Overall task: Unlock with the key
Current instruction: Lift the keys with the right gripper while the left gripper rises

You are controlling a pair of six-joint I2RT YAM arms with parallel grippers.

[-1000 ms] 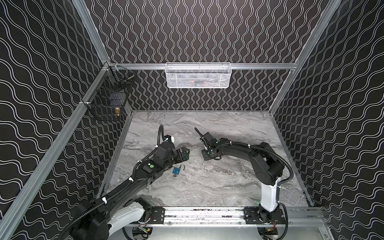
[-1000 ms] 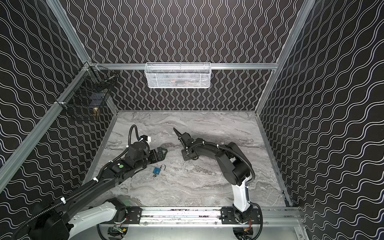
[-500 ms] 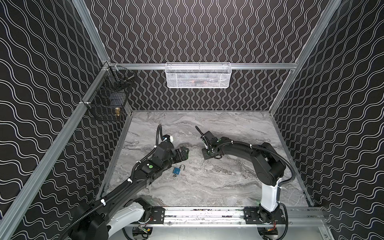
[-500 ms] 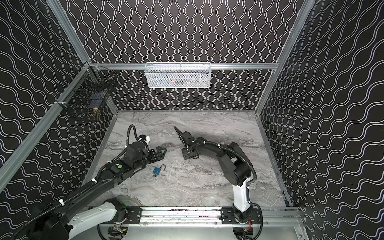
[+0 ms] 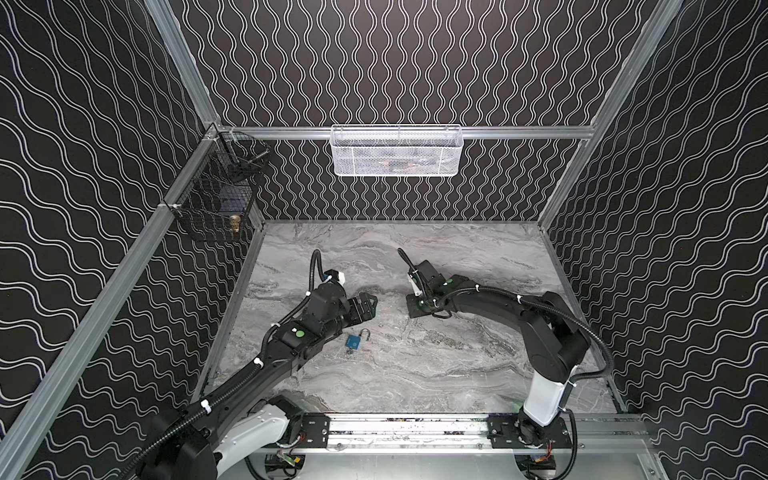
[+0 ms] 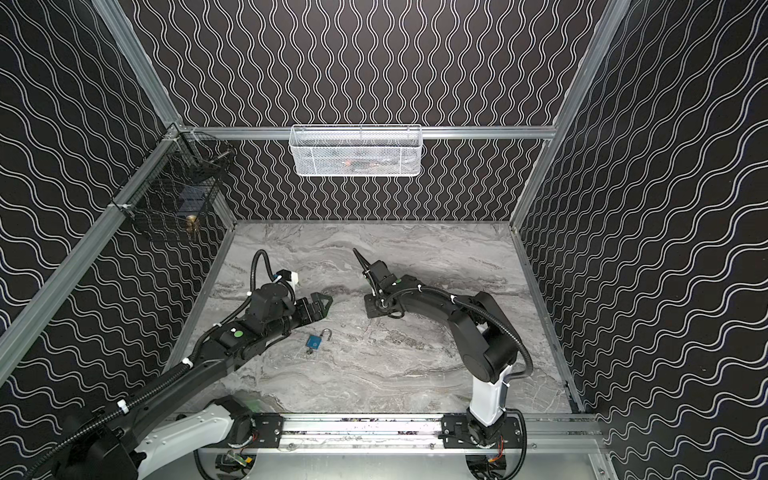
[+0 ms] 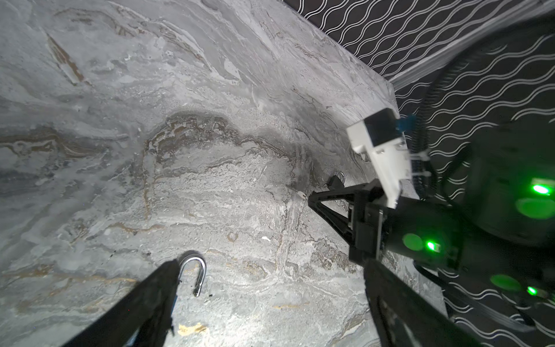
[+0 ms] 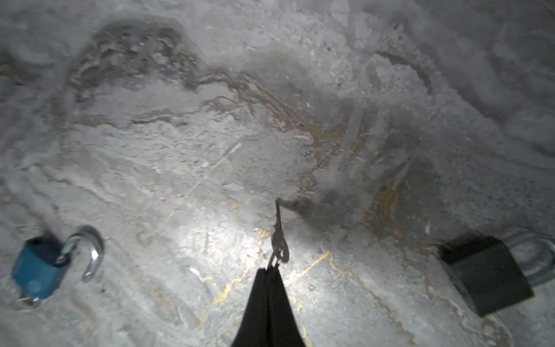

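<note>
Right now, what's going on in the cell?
The right gripper is shut on a small key, held out over the marble table. The blue padlock lies nearby with its shackle swung open; a black padlock sits on the gripper's other side. The left gripper hangs open by the blue padlock, holding nothing.

Bare counter [image 5: 436,365] gives passage between the blue padlock [image 5: 353,341] and a blurred, probably black padlock [image 8: 486,275], well apart.
</note>
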